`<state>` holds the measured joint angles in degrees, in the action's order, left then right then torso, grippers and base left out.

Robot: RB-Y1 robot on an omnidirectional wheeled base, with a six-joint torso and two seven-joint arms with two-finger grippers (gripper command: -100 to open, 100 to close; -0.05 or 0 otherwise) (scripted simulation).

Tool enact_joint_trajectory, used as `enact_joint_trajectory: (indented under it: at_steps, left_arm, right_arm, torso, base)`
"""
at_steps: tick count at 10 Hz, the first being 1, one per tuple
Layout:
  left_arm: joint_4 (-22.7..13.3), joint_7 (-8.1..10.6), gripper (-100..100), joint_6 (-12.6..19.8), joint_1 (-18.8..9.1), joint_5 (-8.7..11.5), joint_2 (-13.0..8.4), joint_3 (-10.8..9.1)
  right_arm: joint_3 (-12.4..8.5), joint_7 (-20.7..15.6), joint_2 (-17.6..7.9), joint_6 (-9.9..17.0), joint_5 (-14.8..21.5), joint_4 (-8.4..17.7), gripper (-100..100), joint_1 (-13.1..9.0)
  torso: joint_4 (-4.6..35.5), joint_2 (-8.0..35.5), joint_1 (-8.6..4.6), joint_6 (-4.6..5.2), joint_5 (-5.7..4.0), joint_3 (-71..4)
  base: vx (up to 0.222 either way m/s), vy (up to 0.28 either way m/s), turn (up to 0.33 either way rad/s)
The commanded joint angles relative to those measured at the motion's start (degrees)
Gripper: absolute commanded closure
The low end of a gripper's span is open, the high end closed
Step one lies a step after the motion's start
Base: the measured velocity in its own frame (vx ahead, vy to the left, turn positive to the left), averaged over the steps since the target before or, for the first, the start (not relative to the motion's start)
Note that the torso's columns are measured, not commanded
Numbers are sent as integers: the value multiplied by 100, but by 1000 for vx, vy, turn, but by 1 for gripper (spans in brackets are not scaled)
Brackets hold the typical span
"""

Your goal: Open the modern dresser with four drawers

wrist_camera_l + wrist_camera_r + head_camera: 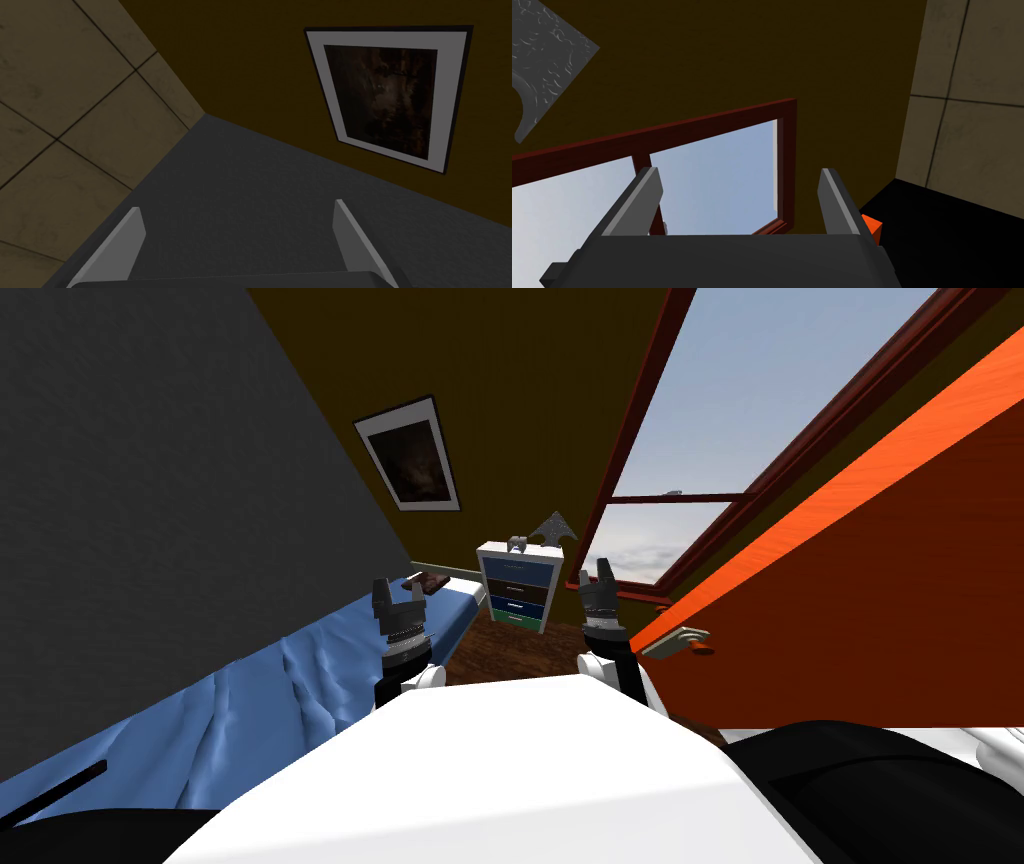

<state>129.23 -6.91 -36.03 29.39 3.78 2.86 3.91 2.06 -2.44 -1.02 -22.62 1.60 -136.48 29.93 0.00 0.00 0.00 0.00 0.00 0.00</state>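
Dresser far ahead, both arms up, nothing held.

Head view: dresser point(517, 586), white frame with blue, dark, blue and green drawer fronts, stands between bed point(300, 678) and orange door point(850, 568), well apart from left gripper point(397, 588) and right gripper point(596, 574). Wrist views: left fingers point(131, 239) and right fingers point(643, 202) spread wide, empty. Drawer handles too small to tell; the grey items on top are unclear.

Left end effector point(398, 590), right end effector point(596, 576): dark boxes, grey blades.

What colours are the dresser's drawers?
On the dresser, top down: blue, dark brown, blue, green. Head view.
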Motion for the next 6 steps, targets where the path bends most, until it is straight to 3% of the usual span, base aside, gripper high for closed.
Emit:
enact_joint_trajectory:
  at_steps: [1, 6]
  left_arm:
    - [0, 0, 0, 0, 0, 0, 0, 0]
    - [1, 0, 0, 0, 0, 0, 0, 0]
  right_arm:
    - [0, 0, 0, 0, 0, 0, 0, 0]
    - [0, 0, 0, 0, 0, -1, 0, 0]
  torso:
    - [235, 232, 0, 0, 0, -467]
    - [2268, 2269, 0, 0, 0, -4536]
  base:
    - [0, 0, 0]
    - [0, 0, 0]
